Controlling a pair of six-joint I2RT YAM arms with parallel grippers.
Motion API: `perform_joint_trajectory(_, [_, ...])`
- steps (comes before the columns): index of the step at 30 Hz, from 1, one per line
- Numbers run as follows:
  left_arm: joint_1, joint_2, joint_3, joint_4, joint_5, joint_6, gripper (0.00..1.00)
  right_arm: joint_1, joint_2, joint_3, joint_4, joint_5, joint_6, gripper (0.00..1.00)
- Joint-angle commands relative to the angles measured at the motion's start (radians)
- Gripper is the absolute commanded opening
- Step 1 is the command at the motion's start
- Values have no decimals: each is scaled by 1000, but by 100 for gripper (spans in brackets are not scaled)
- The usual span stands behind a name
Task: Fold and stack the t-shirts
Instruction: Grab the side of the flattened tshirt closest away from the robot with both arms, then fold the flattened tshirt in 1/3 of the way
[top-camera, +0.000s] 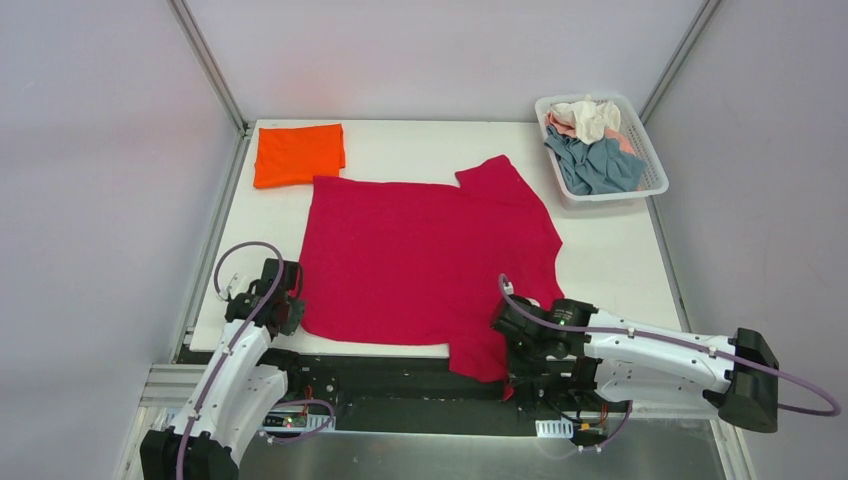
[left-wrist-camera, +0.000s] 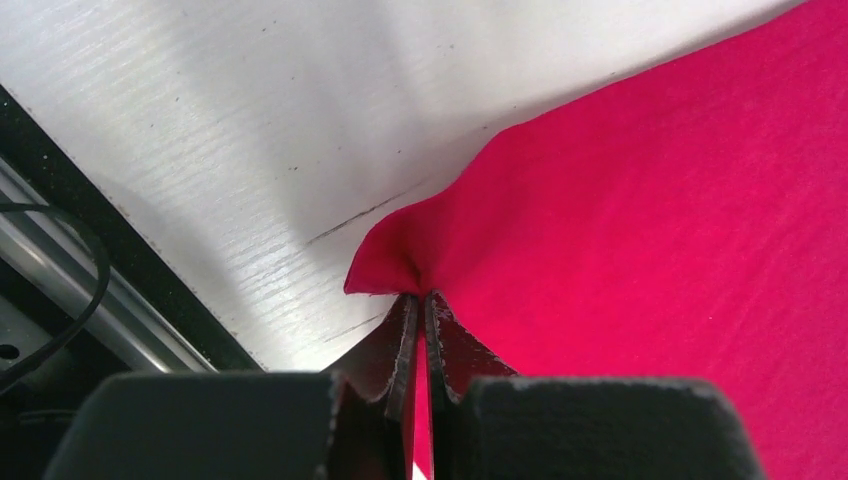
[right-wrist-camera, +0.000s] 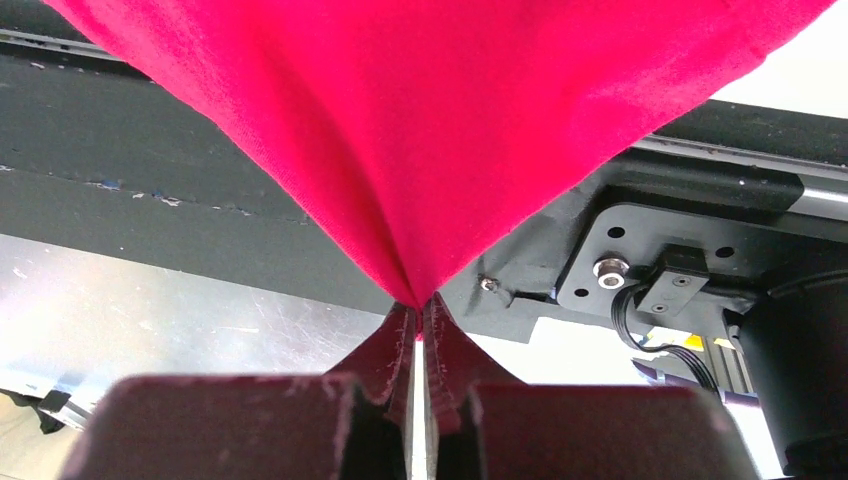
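A crimson red t-shirt (top-camera: 425, 255) lies spread flat across the white table (top-camera: 610, 260), one sleeve hanging over the near edge. My left gripper (top-camera: 290, 298) is shut on the shirt's near left corner (left-wrist-camera: 385, 265), low on the table. My right gripper (top-camera: 508, 338) is shut on the cloth (right-wrist-camera: 420, 150) of the near right part, held past the table's near edge. A bright orange t-shirt (top-camera: 298, 153) lies folded at the far left corner. Grey-blue (top-camera: 600, 165), cream (top-camera: 590, 118) and pale pink shirts lie crumpled in the basket.
The white slatted basket (top-camera: 655, 165) stands at the far right corner. A black frame rail (top-camera: 390, 375) and the arm bases run along the near edge. Grey walls close in left, right and behind.
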Motion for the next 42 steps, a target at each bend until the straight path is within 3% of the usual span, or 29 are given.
perform_joint_trajectory(1, [4,-45,-17,-51,37,-22,0,-26,-16,38,-69,18,4,0])
perform_joint_trajectory(6, [3,-60,9,-51,32,-17,0,-121,-32,70,-63,48,-37,0])
perform_joint_trajectory(11, [3,0,93,-25,20,10,0,-241,-52,90,12,-33,-115,0])
perform_joint_trajectory(24, [3,277,268,130,2,83,0,-577,50,229,113,-64,-268,0])
perform_joint_trajectory(42, [2,480,389,190,-68,101,0,-768,173,280,292,-109,-338,0])
